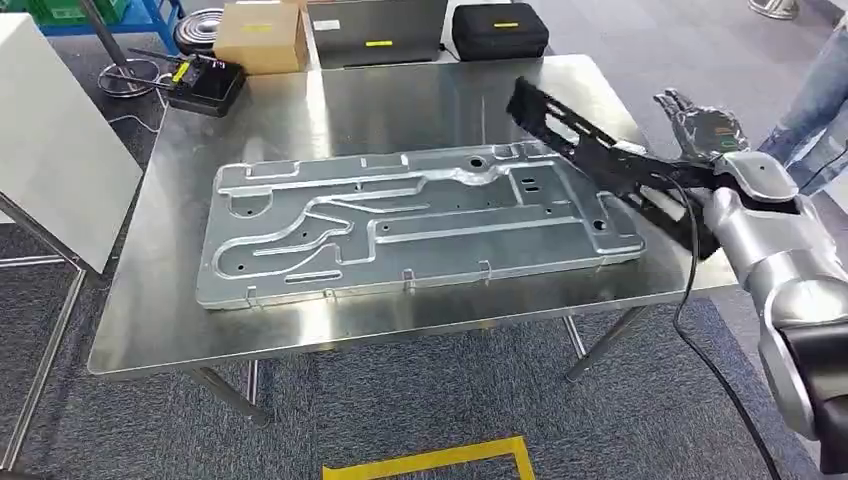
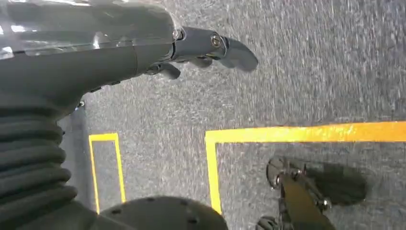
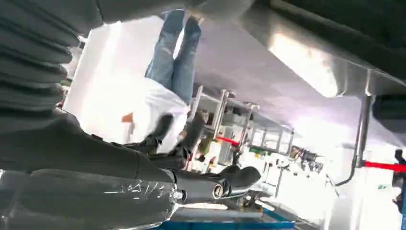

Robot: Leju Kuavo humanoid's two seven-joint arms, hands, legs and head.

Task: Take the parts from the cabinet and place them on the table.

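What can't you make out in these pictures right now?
- Head view: the right hand grip on the black part, hidden behind the part itself.
- Right wrist view: the person, cut off by the edge.
- Left wrist view: whether the left hand is curled, thumb blocking.

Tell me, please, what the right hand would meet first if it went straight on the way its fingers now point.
Probably nothing on the table. The right hand, holding the black part, points past the far right corner of the steel table, toward bare floor. Depth is unclear, but a person stands near that line.
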